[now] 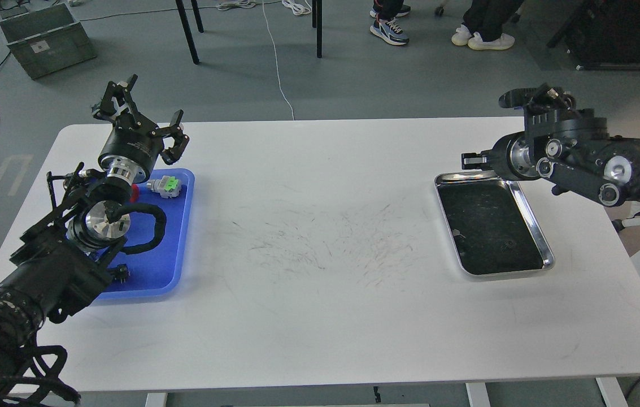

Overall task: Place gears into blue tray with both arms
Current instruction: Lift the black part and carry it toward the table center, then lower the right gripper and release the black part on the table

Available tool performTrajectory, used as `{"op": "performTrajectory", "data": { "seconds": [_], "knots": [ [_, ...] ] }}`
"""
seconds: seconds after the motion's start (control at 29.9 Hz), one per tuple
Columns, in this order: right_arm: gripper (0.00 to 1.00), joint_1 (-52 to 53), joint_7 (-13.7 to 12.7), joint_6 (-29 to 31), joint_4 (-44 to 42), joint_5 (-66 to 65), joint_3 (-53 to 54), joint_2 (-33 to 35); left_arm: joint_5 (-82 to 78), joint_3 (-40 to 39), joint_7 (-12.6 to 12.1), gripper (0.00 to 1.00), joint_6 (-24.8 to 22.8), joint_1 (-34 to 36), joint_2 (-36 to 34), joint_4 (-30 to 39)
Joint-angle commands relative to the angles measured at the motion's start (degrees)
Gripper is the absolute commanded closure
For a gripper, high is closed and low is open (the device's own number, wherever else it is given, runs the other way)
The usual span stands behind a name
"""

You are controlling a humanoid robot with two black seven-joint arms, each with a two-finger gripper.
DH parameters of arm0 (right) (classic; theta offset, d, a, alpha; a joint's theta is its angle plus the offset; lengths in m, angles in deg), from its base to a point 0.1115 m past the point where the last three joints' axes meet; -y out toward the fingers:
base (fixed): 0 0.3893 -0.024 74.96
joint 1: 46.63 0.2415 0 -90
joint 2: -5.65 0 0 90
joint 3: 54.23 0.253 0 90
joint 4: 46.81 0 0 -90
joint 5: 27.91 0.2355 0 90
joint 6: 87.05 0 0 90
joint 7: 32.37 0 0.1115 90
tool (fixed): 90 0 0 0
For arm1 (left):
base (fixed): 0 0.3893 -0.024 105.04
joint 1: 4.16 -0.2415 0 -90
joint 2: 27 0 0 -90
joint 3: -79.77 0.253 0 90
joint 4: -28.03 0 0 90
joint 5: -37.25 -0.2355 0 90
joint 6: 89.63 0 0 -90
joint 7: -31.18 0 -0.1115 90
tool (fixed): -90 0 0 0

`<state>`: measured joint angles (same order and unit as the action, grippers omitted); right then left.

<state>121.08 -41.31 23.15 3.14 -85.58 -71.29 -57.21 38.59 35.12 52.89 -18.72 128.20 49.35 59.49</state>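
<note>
No readable text anywhere. Left arm's wrist housing (127,148) carries a small pale marking, too blurred to read. Grey crate (46,39) on the floor at top left has a small white label on its side, characters too small to make out. No brand, number or sign legible on blue tray (175,249), steel tray (540,237) or bench (320,339).
</note>
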Motion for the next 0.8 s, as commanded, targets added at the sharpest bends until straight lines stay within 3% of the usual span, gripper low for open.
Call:
{"op": "performTrajectory", "data": {
  "seconds": [0.0, 0.2, 0.43, 0.77],
  "knots": [
    [0.98, 4.1, -0.1, 0.8, 6.7, 1.8, 0.9, 4.5, 0.0, 0.0, 0.0, 0.02, 0.0, 0.0, -0.2, -0.1],
    [0.98, 5.2, 0.3, 0.8, 12.8, 15.0, 1.3, 3.8, 0.1, 0.0, 0.0, 0.02, 0.3, 0.0, -0.2, -0.1],
    [0.98, 1.7, 1.2, -5.4, 12.8, 15.6, 1.9, -9.2, 0.0, 0.0, -0.1, 0.02, 0.3, 0.0, -0.9, -0.1],
    [0.98, -1.4, 3.1, -8.4, 7.3, 19.7, 2.0, -27.1, 0.0, 0.0, -0.3, 0.02, 0.3, 0.1, -1.4, -0.1]
  ]
}}
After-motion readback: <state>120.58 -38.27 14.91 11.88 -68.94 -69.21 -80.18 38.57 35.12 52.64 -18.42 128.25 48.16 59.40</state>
